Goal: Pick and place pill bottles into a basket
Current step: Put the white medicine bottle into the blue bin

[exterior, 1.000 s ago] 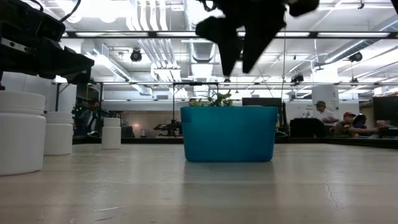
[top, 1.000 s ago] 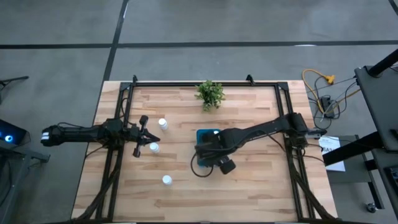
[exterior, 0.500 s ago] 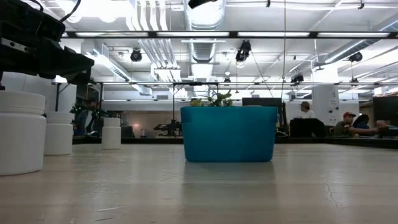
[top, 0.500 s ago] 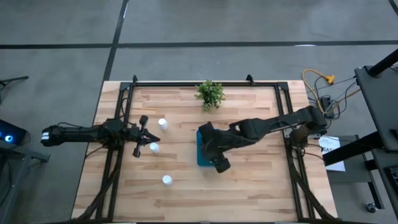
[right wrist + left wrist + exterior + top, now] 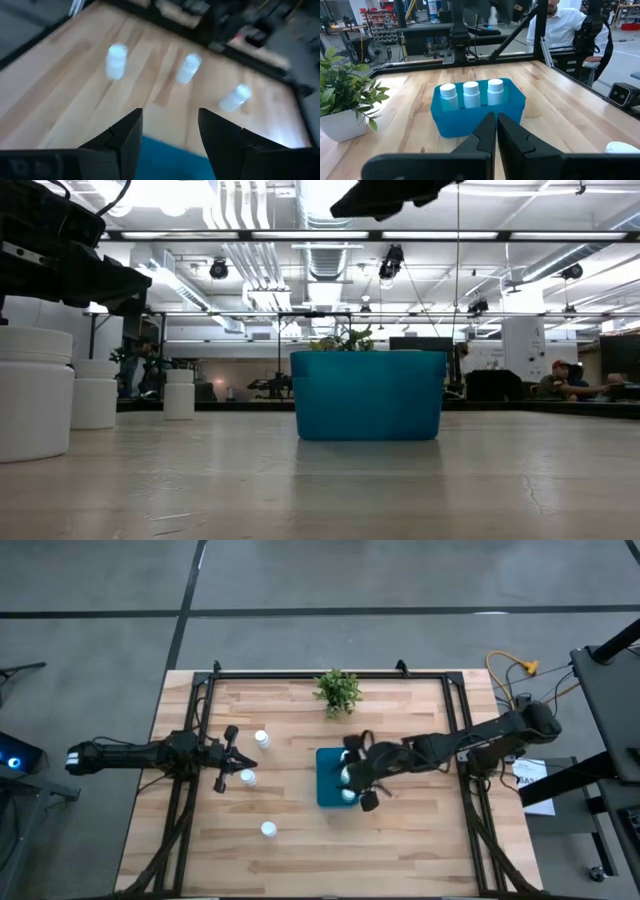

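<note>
Wooden table [image 5: 400, 840]: basket [image 5: 326, 790] below open right fingers [image 5: 125, 135], three white bottles in it.

Look past the table and you see a grey concrete floor [image 5: 100, 640] crossed by dark seams, with a yellow cable [image 5: 512, 672] coiled on it at about 3 o'clock from the table. Level with the tabletop [image 5: 400, 490], the room opens into a workshop with long ceiling lights [image 5: 480, 235], pale ducts [image 5: 240, 260] and people seated at 3 o'clock [image 5: 560, 380]. Beyond the far edge you also have a person in a white shirt [image 5: 565, 27] at 1 o'clock and shelving at 10 o'clock [image 5: 382, 27].
</note>
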You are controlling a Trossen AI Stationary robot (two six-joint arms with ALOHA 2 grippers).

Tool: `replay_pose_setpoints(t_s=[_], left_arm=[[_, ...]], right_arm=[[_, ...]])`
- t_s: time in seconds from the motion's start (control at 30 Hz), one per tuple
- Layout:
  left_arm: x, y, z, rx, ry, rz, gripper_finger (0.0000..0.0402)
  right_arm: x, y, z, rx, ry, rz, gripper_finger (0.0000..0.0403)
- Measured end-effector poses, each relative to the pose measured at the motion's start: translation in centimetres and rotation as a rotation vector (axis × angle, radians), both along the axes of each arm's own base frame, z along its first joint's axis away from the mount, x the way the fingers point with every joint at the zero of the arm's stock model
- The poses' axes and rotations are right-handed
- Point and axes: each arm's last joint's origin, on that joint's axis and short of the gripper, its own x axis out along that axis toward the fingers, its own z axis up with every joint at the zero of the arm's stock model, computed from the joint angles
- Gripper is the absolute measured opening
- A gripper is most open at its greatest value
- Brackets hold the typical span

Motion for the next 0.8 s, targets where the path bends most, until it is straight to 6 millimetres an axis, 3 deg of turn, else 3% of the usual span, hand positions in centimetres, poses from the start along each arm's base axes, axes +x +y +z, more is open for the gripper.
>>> replay_pose_setpoints(t_s=[0.37, 0.8], left_arm=[[0.0, 0.0, 0.0, 0.004, 0.001, 0.003, 0.0000], [0.0, 0.0, 0.0, 0.010, 0.000, 0.006, 0.0000]], right_arm=[[-6.3, -3.3, -2.4, 0.085, -0.277, -0.088, 0.0182], [-14.0, -4.4, -2.2, 0.107, -0.651, -0.086, 0.0182]])
